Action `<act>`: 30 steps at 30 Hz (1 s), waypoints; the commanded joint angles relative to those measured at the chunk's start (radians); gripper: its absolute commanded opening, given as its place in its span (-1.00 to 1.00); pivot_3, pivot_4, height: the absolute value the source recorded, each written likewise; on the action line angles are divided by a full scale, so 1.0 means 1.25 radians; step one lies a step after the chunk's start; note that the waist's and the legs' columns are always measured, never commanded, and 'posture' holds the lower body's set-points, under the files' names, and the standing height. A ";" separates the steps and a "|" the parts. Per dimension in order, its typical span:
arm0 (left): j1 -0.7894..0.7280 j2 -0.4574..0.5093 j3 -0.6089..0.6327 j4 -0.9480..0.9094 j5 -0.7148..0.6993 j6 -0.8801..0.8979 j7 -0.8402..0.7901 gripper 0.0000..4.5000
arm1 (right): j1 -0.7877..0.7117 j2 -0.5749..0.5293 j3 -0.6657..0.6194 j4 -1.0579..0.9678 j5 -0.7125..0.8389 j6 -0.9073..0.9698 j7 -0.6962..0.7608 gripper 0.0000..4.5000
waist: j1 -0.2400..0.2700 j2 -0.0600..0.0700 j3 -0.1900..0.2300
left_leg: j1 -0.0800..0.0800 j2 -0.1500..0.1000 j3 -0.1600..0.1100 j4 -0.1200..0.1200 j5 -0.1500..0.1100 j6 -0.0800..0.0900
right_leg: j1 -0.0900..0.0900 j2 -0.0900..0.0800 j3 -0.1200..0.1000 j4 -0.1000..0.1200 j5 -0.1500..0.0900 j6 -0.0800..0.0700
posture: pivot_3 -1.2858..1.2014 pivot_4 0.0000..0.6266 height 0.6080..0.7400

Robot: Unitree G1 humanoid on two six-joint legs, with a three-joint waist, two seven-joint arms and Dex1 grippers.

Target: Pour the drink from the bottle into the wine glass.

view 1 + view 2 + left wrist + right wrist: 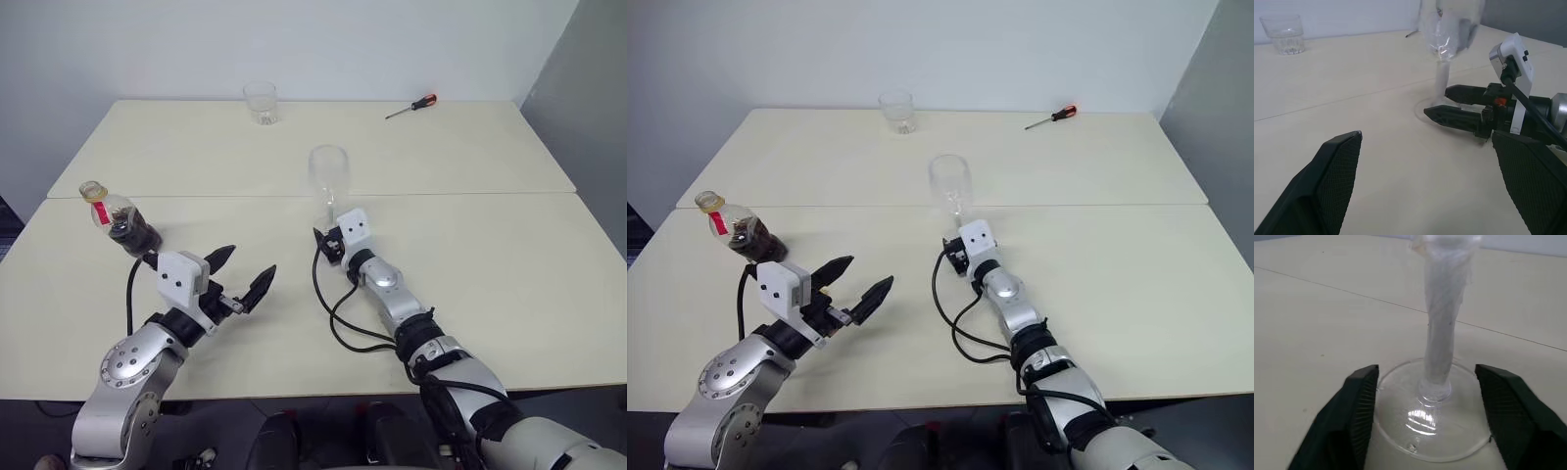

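Right tool [1425, 396] open astride wine glass [1442, 333] stem, foot on table [490, 274].

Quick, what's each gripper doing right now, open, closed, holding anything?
Left gripper: open, holding nothing.
Right gripper: open, fingers either side of the wine glass stem, not gripping.

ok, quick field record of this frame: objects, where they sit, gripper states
wine glass: upright, mid-table, empty
right gripper: open, fingers either side of the glass stem, low over the foot, not touching the stem
bottle: left side of the table, upright, dark drink inside, cap off
left gripper: open, holding nothing, apart from the bottle
tumbler: far edge, upright, empty
screwdriver: far right, lying flat
table: pale, seam across the middle
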 commanded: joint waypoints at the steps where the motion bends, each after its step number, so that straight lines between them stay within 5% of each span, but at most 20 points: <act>1: -0.004 0.005 0.005 -0.024 -0.001 -0.004 0.005 1.00 | 0.022 -0.007 0.009 0.000 -0.009 0.015 0.012 0.99 | 0.000 0.000 0.000 | 0.000 0.000 0.000 0.000 0.000 0.000 | 0.000 0.000 0.000 0.000 0.000 0.000 | 0.03 -0.52 1.00; 11: 0.007 0.007 0.010 -0.026 -0.001 -0.005 -0.001 1.00 | 0.105 -0.056 0.016 -0.153 0.002 0.076 0.067 0.99 | 0.005 0.000 0.000 | -0.001 0.000 0.000 0.000 0.000 0.000 | 0.000 -0.001 0.000 -0.001 0.000 0.000 | 0.03 -0.52 1.00; 21: 0.098 -0.018 0.028 -0.075 -0.001 0.028 0.064 1.00 | 0.434 -0.284 0.014 -0.736 0.094 0.337 0.278 0.99 | 0.025 -0.001 0.000 | -0.001 -0.002 -0.002 0.001 0.000 0.000 | 0.003 -0.004 -0.002 -0.003 0.000 0.001 | 0.03 -0.52 1.00; 30: 0.059 -0.087 0.085 -0.026 0.071 0.042 0.245 1.00 | 0.572 -0.398 -0.058 -1.170 0.329 0.574 0.359 0.99 | 0.018 0.001 0.002 | 0.005 -0.001 -0.003 -0.001 0.000 0.000 | 0.012 0.001 -0.003 -0.012 -0.002 0.005 | 0.03 -0.52 1.00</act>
